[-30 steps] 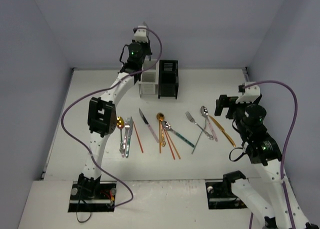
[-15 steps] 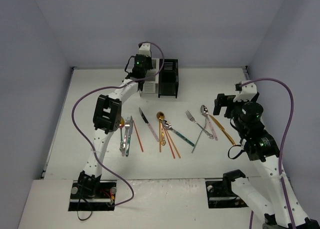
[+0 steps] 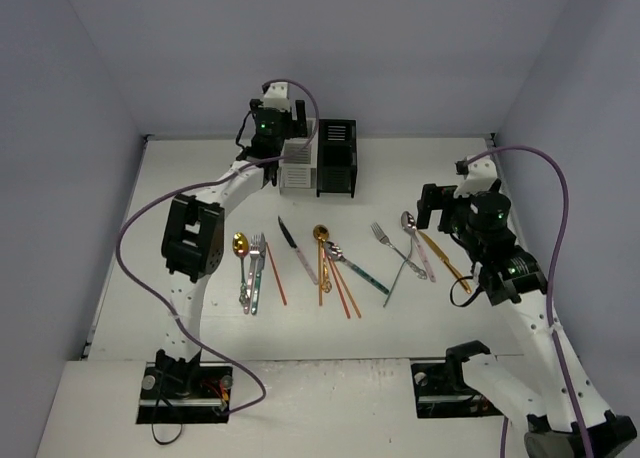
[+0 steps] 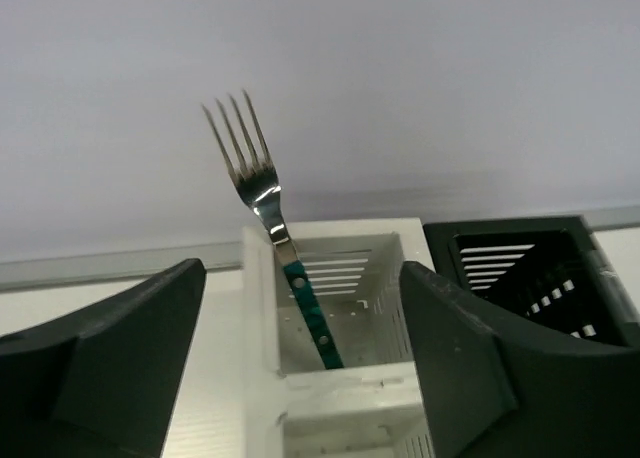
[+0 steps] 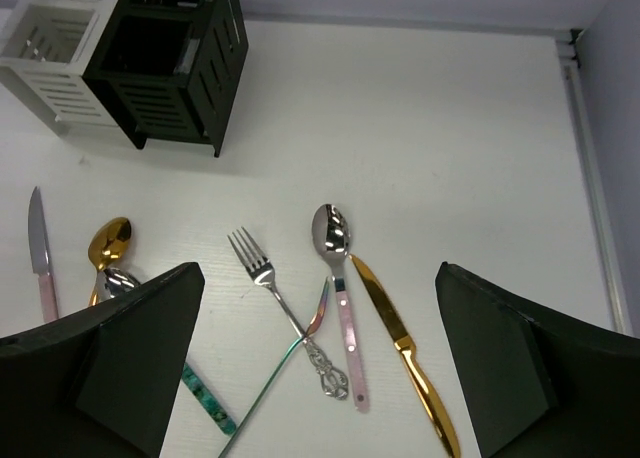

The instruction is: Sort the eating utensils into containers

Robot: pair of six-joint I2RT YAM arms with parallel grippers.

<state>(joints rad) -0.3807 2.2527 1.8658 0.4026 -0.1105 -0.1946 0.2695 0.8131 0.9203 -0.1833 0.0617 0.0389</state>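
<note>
A fork with a teal handle (image 4: 300, 298) stands tines up inside the white container (image 4: 340, 383), leaning on its back wall and touching neither finger. My left gripper (image 4: 300, 378) hangs open just above that container (image 3: 297, 168). The black container (image 3: 337, 158) is joined to its right side. Eating utensils lie in a row across the table. My right gripper (image 5: 320, 378) is open and empty above a silver fork (image 5: 275, 288), a pink-handled spoon (image 5: 337, 278) and a gold knife (image 5: 400, 348). In the top view the right gripper (image 3: 435, 208) hovers beside these.
Further left lie a gold spoon (image 3: 240, 244), a fork (image 3: 256, 268), orange-red chopsticks (image 3: 345, 288), a pink-handled knife (image 3: 295, 248), a copper spoon (image 3: 320, 236) and a teal-handled piece (image 3: 362, 276). A thin iridescent utensil (image 5: 290, 363) crosses the silver fork. Walls close in the table on three sides.
The left jaws have opened and let go of the teal-handled fork, which now stands in the white container. The right gripper has edged left and away from its base.
</note>
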